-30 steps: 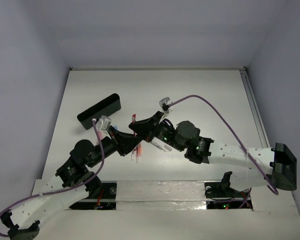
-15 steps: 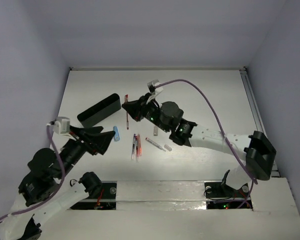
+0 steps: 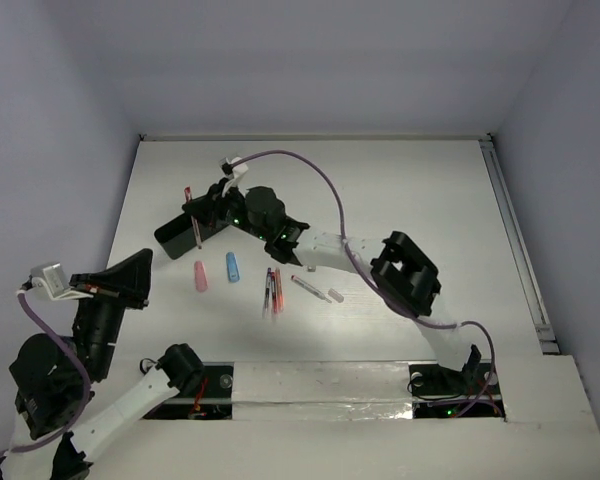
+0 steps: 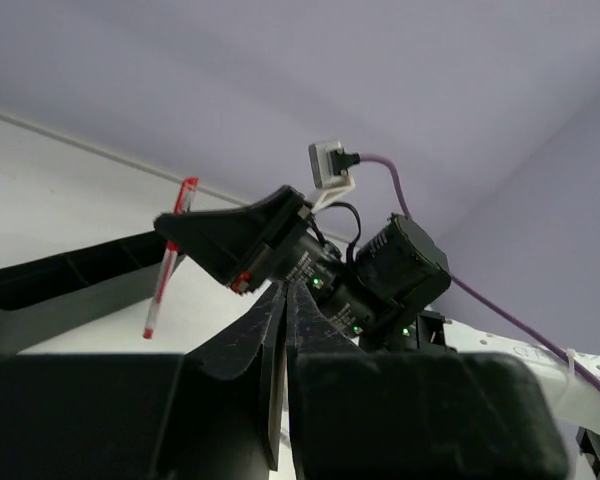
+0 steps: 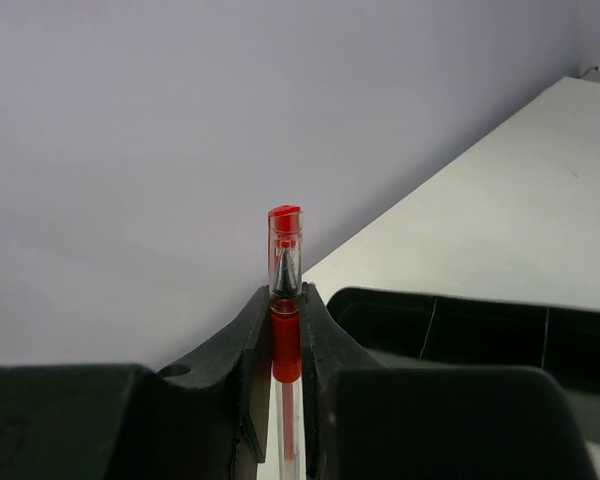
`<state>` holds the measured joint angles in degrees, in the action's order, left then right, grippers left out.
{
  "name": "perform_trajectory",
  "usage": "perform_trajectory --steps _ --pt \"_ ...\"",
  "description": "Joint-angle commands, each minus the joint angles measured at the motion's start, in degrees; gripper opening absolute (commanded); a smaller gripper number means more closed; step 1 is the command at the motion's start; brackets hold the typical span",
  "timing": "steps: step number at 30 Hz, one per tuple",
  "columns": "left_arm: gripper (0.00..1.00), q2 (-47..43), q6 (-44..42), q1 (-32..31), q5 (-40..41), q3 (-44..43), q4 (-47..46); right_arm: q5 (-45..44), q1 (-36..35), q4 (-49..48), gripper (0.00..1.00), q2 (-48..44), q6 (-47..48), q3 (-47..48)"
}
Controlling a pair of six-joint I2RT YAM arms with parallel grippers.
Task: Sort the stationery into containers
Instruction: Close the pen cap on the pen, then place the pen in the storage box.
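Right wrist view: the red pen (image 5: 285, 250) stands upright, pinched near its upper end between the fingers of the right gripper (image 5: 285, 296), its cap end above the fingertips. The black box (image 5: 460, 325) lies just beyond it, open top up, with dividers visible inside.

In the top external view the red pen (image 3: 192, 213) and the right gripper (image 3: 198, 214) are above the middle and right half of the black box (image 3: 222, 208). The box lies at a slant, close to the left edge of the table (image 3: 400, 200).

On the box's near side lie:
- a pink capsule (image 3: 200, 276) and a blue capsule (image 3: 232, 266), near it;
- a cluster of pens (image 3: 272, 290), further right.

The left gripper (image 3: 130, 277) is raised, well apart from the box on its near-left side. Its fingers (image 4: 272, 330) are pressed together on nothing.
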<state>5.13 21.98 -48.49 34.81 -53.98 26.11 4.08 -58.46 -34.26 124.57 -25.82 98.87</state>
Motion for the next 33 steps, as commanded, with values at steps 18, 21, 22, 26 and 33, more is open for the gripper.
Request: perform_trajectory --steps 18,21,22,26,33 --pt "0.16 0.76 -5.54 -2.49 5.80 11.00 -10.11 -2.14 0.36 2.53 0.00 28.09 2.88 41.74" --pt "0.16 1.82 -6.24 -1.96 4.66 11.09 -10.46 -3.11 0.88 2.27 0.00 29.93 3.32 43.42" --pt "0.16 1.82 -6.51 -1.35 4.22 11.35 -10.81 -3.37 0.89 2.36 0.00 30.90 3.41 44.47" --pt "0.16 2.26 -6.95 -0.29 2.81 11.52 -11.43 -6.09 0.89 1.66 0.00 32.22 3.06 45.01" --pt "0.15 4.10 -7.30 2.52 -0.87 11.61 -11.69 -7.15 1.42 1.65 0.00 34.94 4.29 46.94"
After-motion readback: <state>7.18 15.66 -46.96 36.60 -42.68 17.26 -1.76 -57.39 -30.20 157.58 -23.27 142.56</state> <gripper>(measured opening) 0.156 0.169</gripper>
